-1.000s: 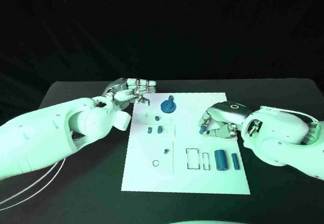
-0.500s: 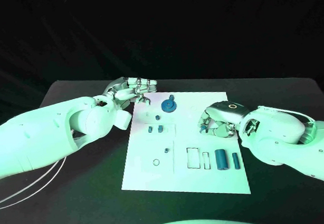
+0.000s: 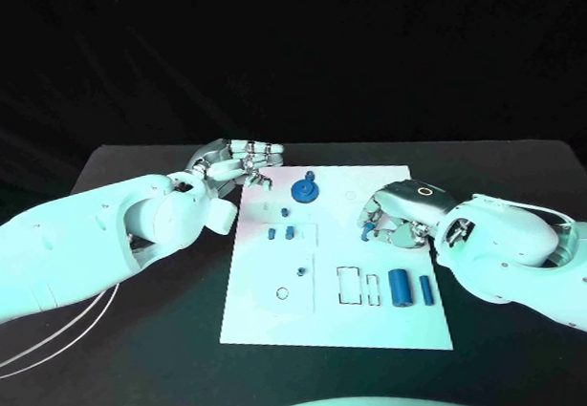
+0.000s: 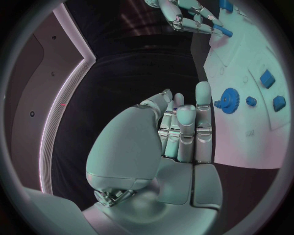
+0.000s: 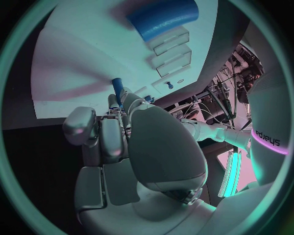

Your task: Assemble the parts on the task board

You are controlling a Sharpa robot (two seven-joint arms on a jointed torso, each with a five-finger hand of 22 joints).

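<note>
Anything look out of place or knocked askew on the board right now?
Nothing stands out. The task board lies flat, the gear and loose blue cylinders sit tidy, and the right hand holds a small blue peg over the board.

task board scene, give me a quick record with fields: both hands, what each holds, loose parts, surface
surface: white task board on a black table
left hand: at the board's far left corner, fingers curled in, holds nothing
right hand: over the board's right side, pinches a small blue peg
gear: blue gear on the board's far part, near the left hand
small blocks: two blue blocks side by side, left of the right hand
near parts: blue cylinder and thin blue bar lying side by side on the near right
</note>
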